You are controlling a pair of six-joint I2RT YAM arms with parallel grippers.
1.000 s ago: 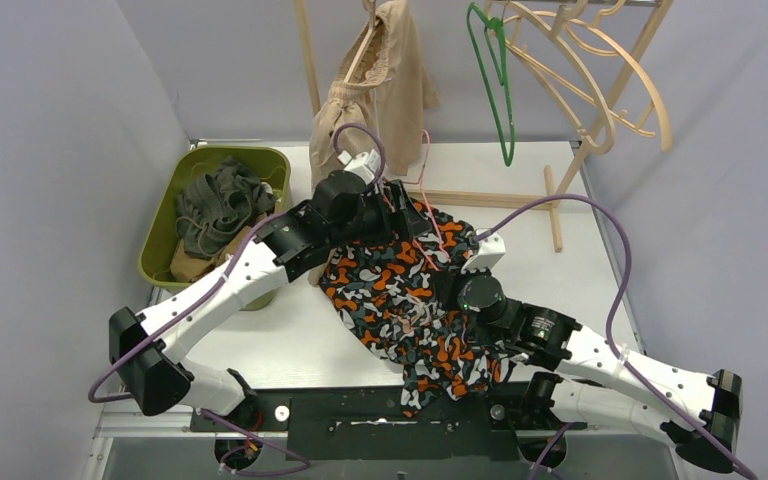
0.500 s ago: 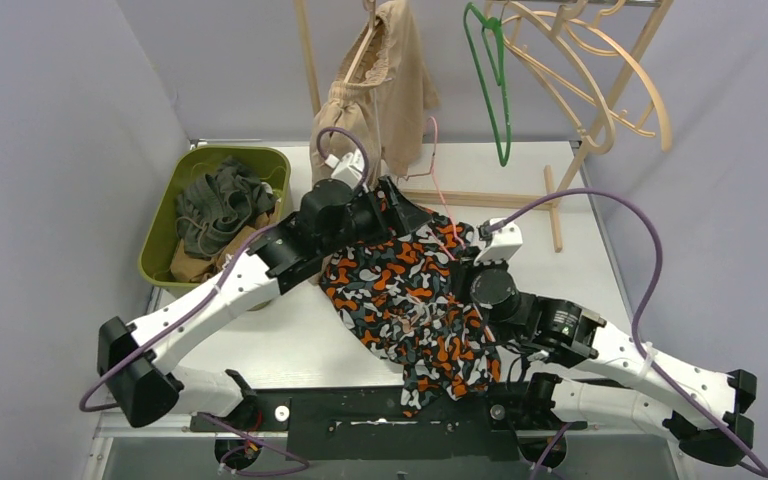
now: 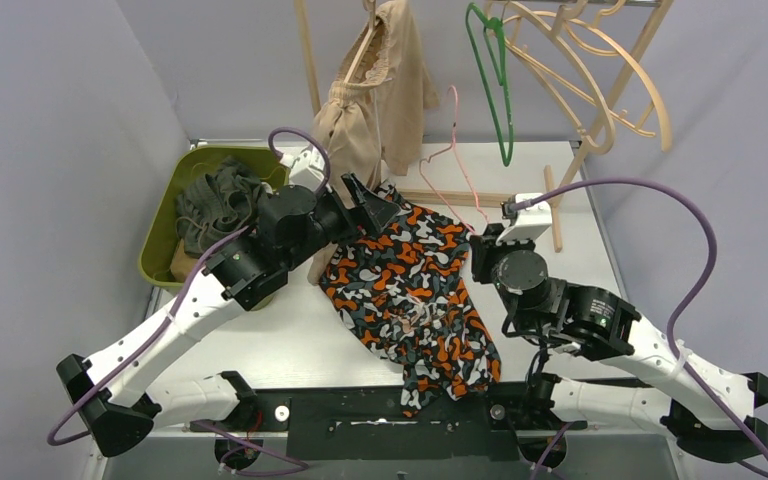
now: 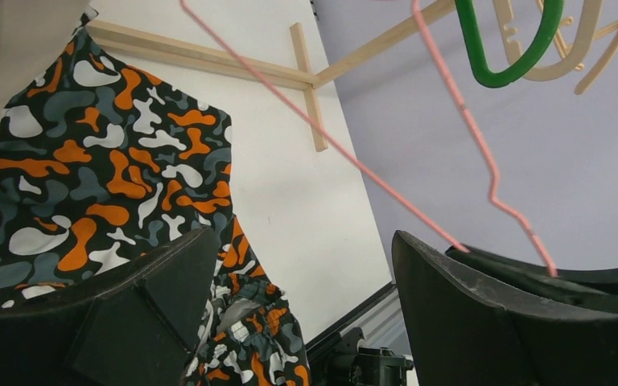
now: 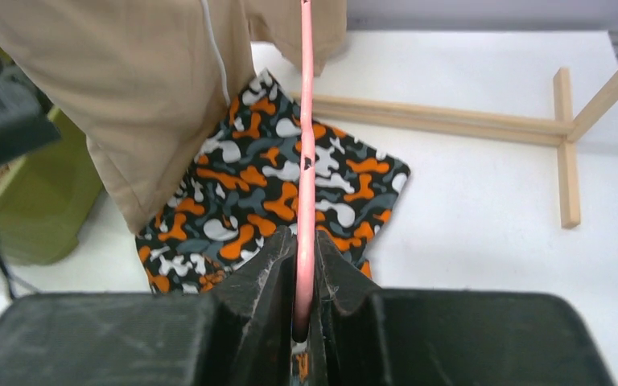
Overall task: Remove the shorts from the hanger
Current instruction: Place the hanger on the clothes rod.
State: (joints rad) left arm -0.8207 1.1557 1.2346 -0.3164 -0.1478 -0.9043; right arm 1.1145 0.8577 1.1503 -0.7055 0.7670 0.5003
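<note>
Worktop [image 3: 295, 338]: white, and it carries the camouflage shorts [image 3: 410, 300]. The widest bare room lies to their right, toward the foot of the rack; a narrower strip runs on their left beside the bin.
Rack [image 3: 308, 60]: wooden, standing along the far edge. Its base rail and slanted leg close off the far right, and a green hanger [image 3: 508, 150] dangles from it near the top of the pink wire.
Camouflage shorts: off any hanger, spread flat mid-worktop, with the near end reaching the near edge between the arm bases.
Beige shorts [image 3: 380, 90]: on a hanger on the rack, with the hem hanging down to the far corner of the camouflage pair. Likely the pair left to free.
Bin [image 3: 228, 151]: olive green, at the far left, holding dark and brown cloth. The left arm crosses its near right corner.
Left fingers [image 3: 367, 203]: apart and holding nothing, at the far-left corner of the camouflage shorts, close under the beige hem.
Right fingers [image 5: 306, 269]: together, clamped on the pink wire hanger [image 5: 306, 161], which stands up bare in the air.
Step in hand: parking the emptied hanger. It is best carried rightward over the bare worktop, with the grip firm so the thin wire does not swivel, and the hook kept off the green hanger and the beige cloth.
</note>
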